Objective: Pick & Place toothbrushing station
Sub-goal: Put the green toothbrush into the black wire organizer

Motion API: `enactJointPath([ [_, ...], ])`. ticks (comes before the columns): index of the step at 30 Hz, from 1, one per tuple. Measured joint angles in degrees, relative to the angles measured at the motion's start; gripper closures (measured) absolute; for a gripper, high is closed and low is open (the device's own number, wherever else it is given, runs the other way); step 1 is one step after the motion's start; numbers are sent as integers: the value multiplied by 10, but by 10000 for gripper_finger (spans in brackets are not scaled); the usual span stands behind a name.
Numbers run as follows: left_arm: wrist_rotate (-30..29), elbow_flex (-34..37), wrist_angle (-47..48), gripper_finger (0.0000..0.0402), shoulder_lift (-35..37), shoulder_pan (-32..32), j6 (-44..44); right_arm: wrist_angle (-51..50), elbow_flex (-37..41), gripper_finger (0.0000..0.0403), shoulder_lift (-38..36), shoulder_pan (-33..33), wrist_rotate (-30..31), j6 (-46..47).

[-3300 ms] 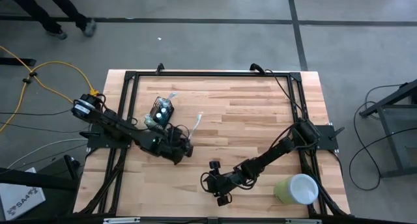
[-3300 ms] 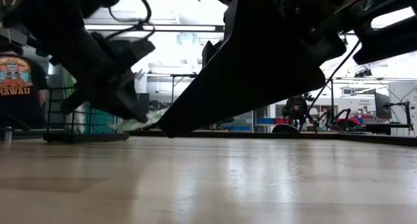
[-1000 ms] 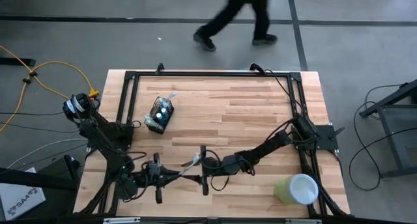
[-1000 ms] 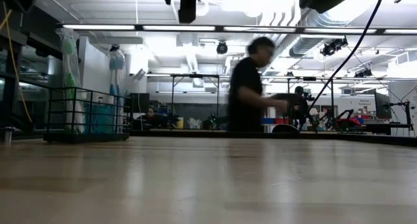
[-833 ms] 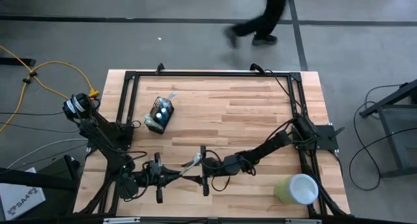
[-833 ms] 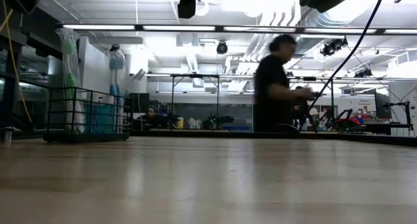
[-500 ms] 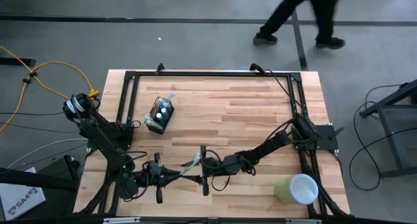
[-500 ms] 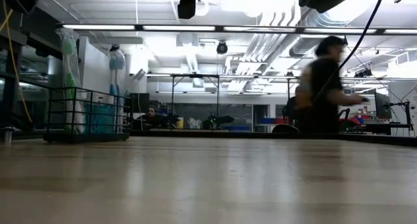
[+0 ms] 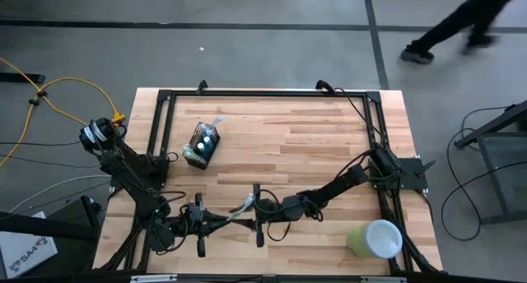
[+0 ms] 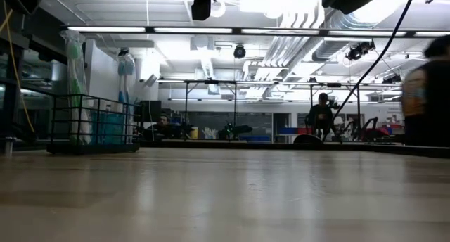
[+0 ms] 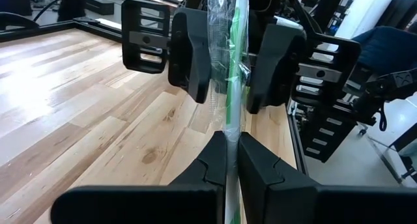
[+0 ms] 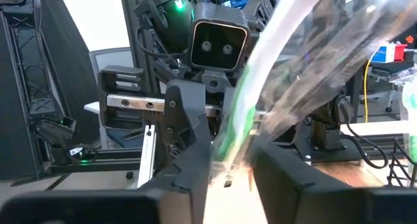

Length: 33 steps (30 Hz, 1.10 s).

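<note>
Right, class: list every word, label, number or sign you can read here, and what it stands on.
White box beside the table: dark lettering, too small to read.
Blue and red item in the room behind: blurred, unreadable.
Toothbrush wrapper: no print legible.
No text can be read anywhere.

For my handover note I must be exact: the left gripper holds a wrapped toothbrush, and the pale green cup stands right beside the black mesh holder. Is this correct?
Only the cup's place is wrong. The high view shows the pale green cup at the front right corner, far from the black mesh holder at the left rear. The left gripper does hold the wrapped toothbrush.
</note>
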<state>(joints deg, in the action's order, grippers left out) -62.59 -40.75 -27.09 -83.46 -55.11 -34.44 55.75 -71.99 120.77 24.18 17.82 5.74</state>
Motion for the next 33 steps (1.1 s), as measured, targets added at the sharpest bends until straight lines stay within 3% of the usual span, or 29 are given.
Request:
enactJointPath([
  [9, 1, 0, 1, 393, 0, 0, 4, 0, 0, 385, 0, -1, -28, -12],
  [25, 4, 0, 0, 389, 0, -1, -6, -2, 0, 388, 0, -13, -75, 7],
  [33, 10, 0, -1, 342, 0, 0, -1, -3, 0, 388, 0, -13, -80, 7],
])
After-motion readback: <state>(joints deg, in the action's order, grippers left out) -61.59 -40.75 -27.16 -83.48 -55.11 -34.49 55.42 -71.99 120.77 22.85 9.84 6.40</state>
